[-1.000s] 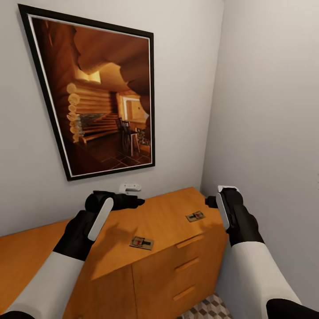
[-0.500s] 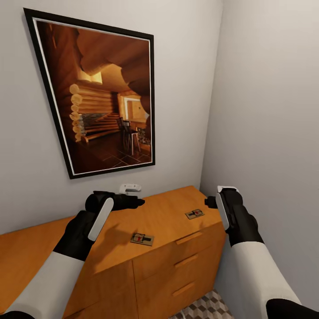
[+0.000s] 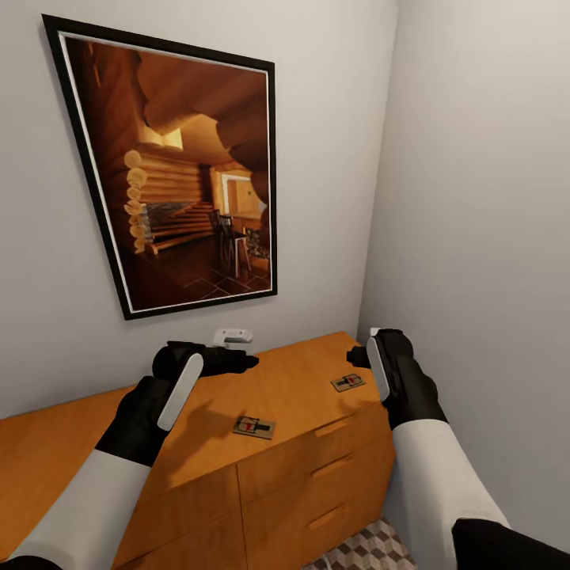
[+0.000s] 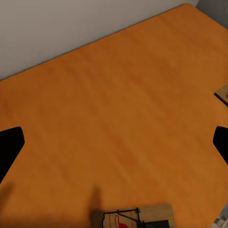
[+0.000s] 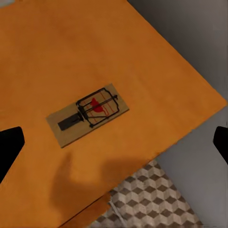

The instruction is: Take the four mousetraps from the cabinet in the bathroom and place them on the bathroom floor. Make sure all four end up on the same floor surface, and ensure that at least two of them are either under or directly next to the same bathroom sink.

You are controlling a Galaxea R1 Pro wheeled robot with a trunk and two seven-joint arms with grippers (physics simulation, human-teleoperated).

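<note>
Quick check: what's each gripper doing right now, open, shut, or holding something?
Left gripper: open, holding nothing, above the cabinet top.
Right gripper: open, holding nothing, above the mousetrap near the cabinet's corner.

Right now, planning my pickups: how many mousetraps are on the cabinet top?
2. One mousetrap lies near the cabinet's front edge; the other mousetrap sits beside the right gripper. More may be hidden.
</note>
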